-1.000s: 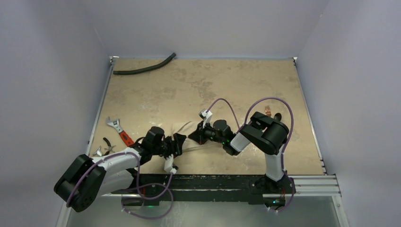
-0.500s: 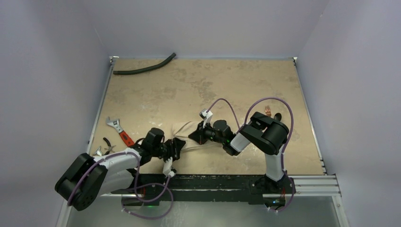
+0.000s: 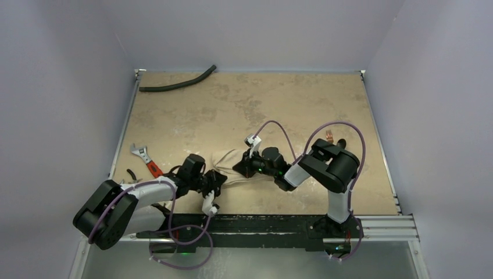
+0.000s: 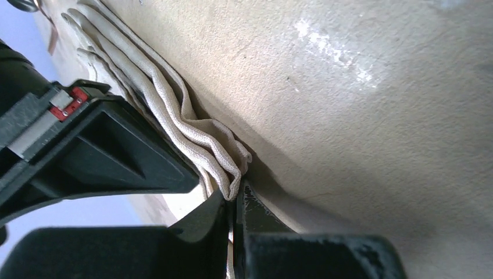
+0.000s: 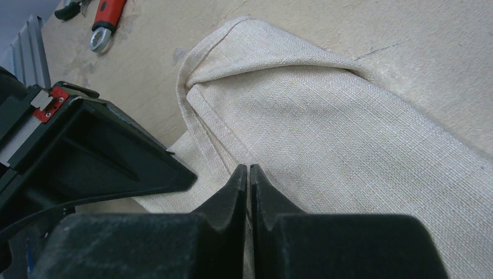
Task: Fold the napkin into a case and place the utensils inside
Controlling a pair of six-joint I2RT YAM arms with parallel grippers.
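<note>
The beige napkin (image 3: 228,161) lies folded into a narrow band between the two grippers, near the table's front. My left gripper (image 3: 219,181) is shut on its near end; in the left wrist view, stacked folds (image 4: 192,136) run into the closed jaws (image 4: 237,200). From the right, my right gripper (image 3: 239,167) is shut with its tips on the wide cloth face (image 5: 325,133), a thin strip of cloth between the jaws (image 5: 249,170). A copper fork (image 3: 329,137) and a dark spoon (image 3: 341,142) peek out behind the right arm. No finished case shows.
A black hose (image 3: 177,85) lies at the far left corner. A silver wrench (image 3: 140,153) with a red handle (image 3: 154,170) and pliers (image 3: 132,175) sit by the left edge. A black rail (image 3: 261,224) runs along the near edge.
My left gripper has gone from open to shut on the napkin's near end. The left arm's elbow has shifted slightly. The right gripper has stayed shut in place.
</note>
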